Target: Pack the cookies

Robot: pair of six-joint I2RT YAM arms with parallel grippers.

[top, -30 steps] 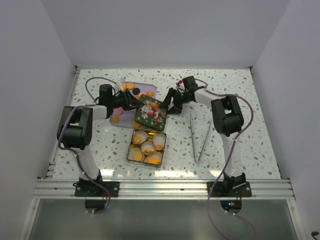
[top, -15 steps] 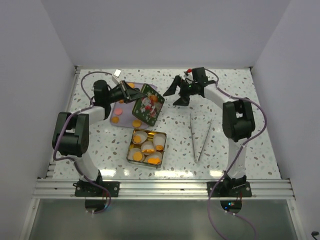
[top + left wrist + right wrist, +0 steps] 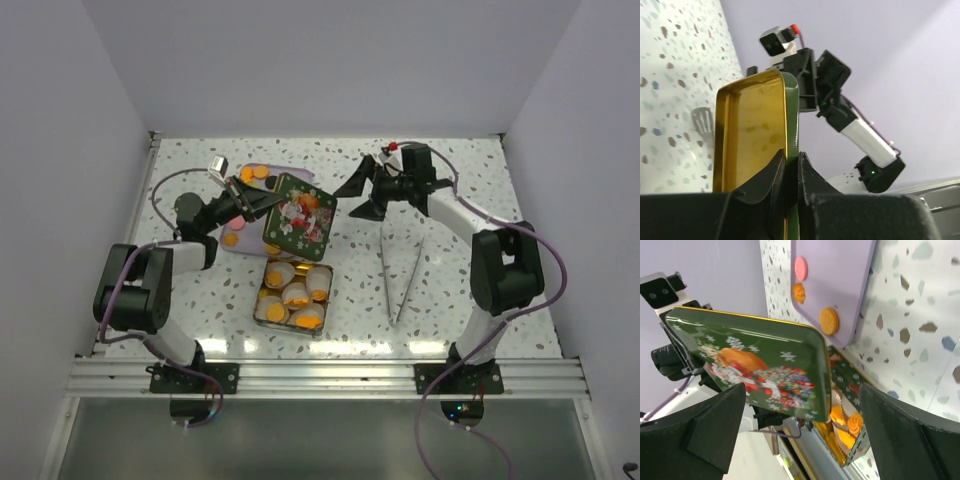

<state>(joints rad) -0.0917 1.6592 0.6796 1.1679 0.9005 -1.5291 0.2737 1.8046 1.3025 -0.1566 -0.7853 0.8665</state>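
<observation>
Left jaws are pinching one lid (image 3: 298, 217) tight by its rim; right jaws are gaping wide, empty, near one pair of tongs.

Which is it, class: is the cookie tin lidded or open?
Open: the left gripper holds the green lid aloft, and cookies show in the tin.

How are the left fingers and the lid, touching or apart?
Touching. Left wrist view shows both left fingers pinching the lid at its edge, no gap.
</observation>
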